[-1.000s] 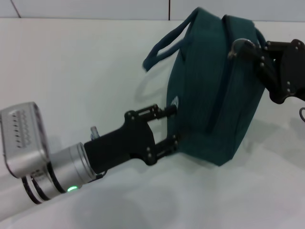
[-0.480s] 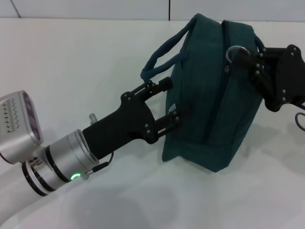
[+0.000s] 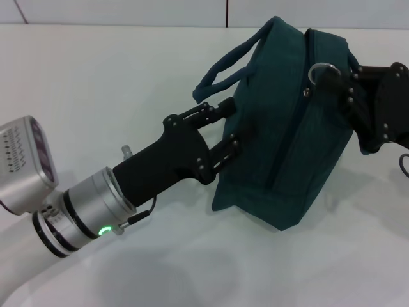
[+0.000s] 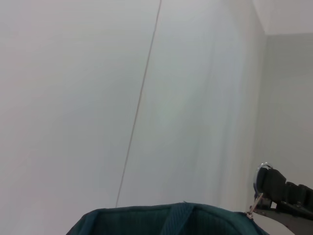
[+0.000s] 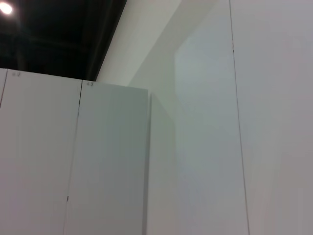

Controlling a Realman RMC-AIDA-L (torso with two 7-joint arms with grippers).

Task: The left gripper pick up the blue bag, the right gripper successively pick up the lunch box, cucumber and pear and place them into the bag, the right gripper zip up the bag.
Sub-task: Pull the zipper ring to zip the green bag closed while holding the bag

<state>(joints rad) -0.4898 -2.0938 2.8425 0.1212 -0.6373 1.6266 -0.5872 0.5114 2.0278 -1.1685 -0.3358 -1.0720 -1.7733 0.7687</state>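
Observation:
The blue bag is tilted on the white table, with its handles hanging toward the far left. My left gripper is open at the bag's left end panel. At the bag's upper right, my right gripper is closed on the metal ring pull of the zipper. The zipper line looks closed along the bag. In the left wrist view the bag's top and the right gripper show at the lower edge. The lunch box, cucumber and pear are out of view.
The table is bare white to the left of the bag and in front of it. A wall seam runs along the back. The right wrist view shows only white wall panels and a dark ceiling.
My left gripper has risen and swung toward the bag. The right gripper stayed at the zipper ring and shifted only slightly.

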